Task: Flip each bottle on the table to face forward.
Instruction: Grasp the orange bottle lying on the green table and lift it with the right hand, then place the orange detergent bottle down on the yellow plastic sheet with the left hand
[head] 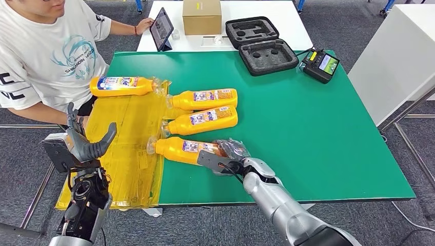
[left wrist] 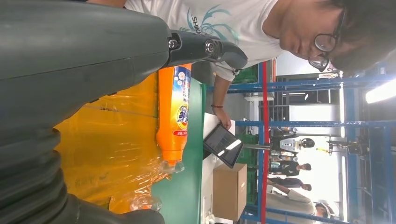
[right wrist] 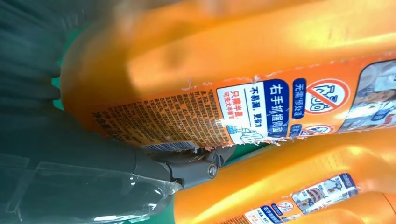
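The nearest bottle (head: 187, 149) lies on its side just below the centre of the head view, cap end at the edge of the yellow plastic sheet (head: 128, 154), base toward the right. Its back label, dense small print and a barcode, faces up in the right wrist view, so it looks unturned. The right hand (head: 225, 156) is at the base end, thumb along the near side and dark fingers over the far side, with crinkled clear film around them; the grasp looks closed on the bottle, though how firmly I cannot tell

To do this well, I would roll it about its long axis until the front label is up, keeping the grasp near the base so the neck does not swing into the middle bottle (head: 202, 120) just above it. The film may slip, so turn slowly

The upper bottle (head: 205, 97) lies just above those, and the far-left bottle (head: 123, 84) sits at the upper left on the sheet, front label up. The left hand (head: 84, 141) hovers at lower left, fingers spread, holding nothing. A person (head: 46, 51) sits upper left of the green table (head: 318, 133)
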Action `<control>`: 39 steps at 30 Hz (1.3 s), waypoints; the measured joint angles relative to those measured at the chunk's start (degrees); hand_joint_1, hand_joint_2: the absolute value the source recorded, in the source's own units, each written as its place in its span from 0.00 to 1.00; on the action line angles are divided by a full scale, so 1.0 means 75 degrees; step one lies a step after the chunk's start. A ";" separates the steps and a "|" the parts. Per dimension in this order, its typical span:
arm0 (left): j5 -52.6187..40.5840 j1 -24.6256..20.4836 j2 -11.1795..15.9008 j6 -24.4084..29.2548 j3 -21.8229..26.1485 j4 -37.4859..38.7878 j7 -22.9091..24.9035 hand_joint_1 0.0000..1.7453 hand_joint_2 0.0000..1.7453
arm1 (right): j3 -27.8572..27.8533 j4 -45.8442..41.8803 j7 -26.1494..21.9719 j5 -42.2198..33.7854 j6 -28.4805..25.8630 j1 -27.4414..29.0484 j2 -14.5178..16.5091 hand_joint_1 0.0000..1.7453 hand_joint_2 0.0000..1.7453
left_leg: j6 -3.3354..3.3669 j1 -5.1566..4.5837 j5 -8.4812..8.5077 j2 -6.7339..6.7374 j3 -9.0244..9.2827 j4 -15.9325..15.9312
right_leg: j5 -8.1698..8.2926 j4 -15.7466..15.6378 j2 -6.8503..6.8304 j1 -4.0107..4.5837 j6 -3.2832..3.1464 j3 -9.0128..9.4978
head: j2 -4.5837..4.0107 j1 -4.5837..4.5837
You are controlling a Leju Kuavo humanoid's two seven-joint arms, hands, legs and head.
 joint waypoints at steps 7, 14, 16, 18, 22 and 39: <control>0.0154 0.0010 0.0000 -0.0077 0.0005 0.0009 -0.0001 0.00 1.00 | -0.0128 -0.0388 -0.1893 -0.1366 0.0116 0.0279 0.0044 1.00 1.00 | 0.0000 -0.0001 0.0000 -0.0001 -0.0013 0.0001 | -0.0001 0.0000 0.0000 0.0000 0.0001 -0.0011 | 0.0000 0.0000; 0.0786 0.0462 -0.0083 -0.0227 0.0561 -0.0563 -0.0001 0.00 1.00 | -0.0649 -0.1433 -0.3541 -0.3801 -0.0442 0.0776 0.0269 1.00 1.00 | -0.0001 0.0000 -0.0003 0.0003 -0.0023 -0.0002 | -0.0004 0.0001 0.0002 0.0000 0.0000 -0.0024 | 0.0000 0.0001; 0.0994 0.0661 -0.0139 -0.0301 0.0942 -0.0939 -0.0003 0.00 1.00 | -0.0688 -0.1632 -0.3579 -0.4124 -0.0813 0.0889 0.0279 1.00 1.00 | -0.0001 0.0000 -0.0003 0.0003 -0.0026 -0.0002 | -0.0004 0.0001 0.0002 0.0001 0.0000 -0.0027 | 0.0000 0.0001; 0.1216 0.0861 -0.0226 -0.0398 0.1404 -0.1361 -0.0004 0.00 1.00 | -0.0731 -0.1828 -0.3611 -0.4481 -0.1266 0.1010 0.0284 1.00 1.00 | -0.0001 0.0000 -0.0003 0.0004 -0.0026 -0.0001 | -0.0004 0.0000 0.0002 0.0001 0.0000 -0.0029 | 0.0000 0.0001; 0.1603 0.1138 -0.0390 -0.0471 0.2107 -0.1971 -0.0004 0.00 1.00 | -0.0763 -0.2343 -0.3649 -0.5188 -0.2032 0.1256 0.0285 1.00 1.00 | -0.0001 0.0000 -0.0003 0.0003 -0.0029 -0.0001 | -0.0006 0.0000 0.0000 0.0000 0.0001 -0.0031 | 0.0000 0.0001; 0.2603 0.1484 -0.0619 -0.1742 0.2025 -0.2500 0.0917 0.00 1.00 | -0.0755 -0.2779 -0.3660 -0.5761 -0.2334 0.1459 0.0280 1.00 1.00 | -0.0001 -0.0001 -0.0003 -0.0001 -0.0031 -0.0001 | -0.0006 0.0000 -0.0001 0.0000 0.0002 -0.0031 | 0.0000 0.0000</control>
